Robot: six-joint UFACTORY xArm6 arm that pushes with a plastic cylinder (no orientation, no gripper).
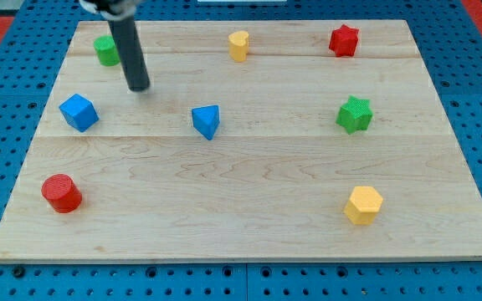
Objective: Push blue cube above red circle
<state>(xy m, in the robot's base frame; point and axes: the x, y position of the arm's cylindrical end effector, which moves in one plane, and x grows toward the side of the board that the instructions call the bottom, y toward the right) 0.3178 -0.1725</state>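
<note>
The blue cube [78, 112] sits near the board's left edge, about halfway up. The red circle, a short red cylinder [61, 193], lies at the lower left, below the cube and slightly to its left. My rod comes down from the view's top left, and my tip [140, 87] rests on the board up and to the right of the blue cube, apart from it. The rod partly hides a green block [105, 50] at the top left.
A blue triangle [207, 121] lies right of the cube near the middle. A yellow block [238, 45] and a red star [343, 40] stand along the top. A green star [355, 114] is at the right, a yellow hexagon [363, 205] at the lower right.
</note>
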